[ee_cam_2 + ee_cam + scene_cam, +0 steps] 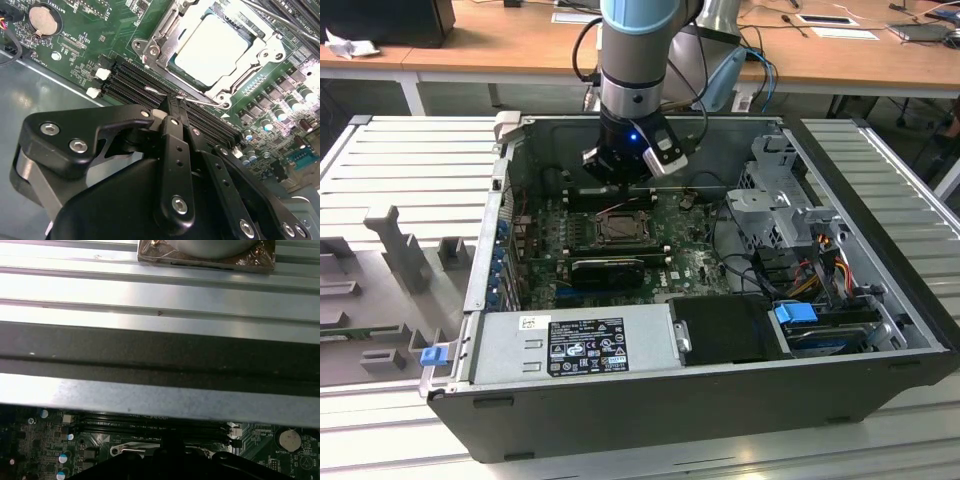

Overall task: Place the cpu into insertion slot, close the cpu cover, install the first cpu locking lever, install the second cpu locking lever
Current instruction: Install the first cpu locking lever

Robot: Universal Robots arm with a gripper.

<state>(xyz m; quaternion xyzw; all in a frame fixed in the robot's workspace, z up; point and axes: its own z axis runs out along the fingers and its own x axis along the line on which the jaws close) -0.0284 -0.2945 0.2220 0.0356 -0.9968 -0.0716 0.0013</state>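
The pale square cpu lies in the insertion slot on the green motherboard. The silvery cpu cover lies flat around it, framing the chip through its window. A thin wire locking lever runs along the socket's edge on the memory-slot side; its end also shows in the first wrist view. My gripper is shut, its black fingertips pressed together right at this wire, just off the socket's corner. In the exterior view the gripper hangs inside the case, behind the socket.
Black memory slots lie between the gripper and the socket. A coin battery sits near the case wall. A long black card, the power supply, a drive cage and cables crowd the case.
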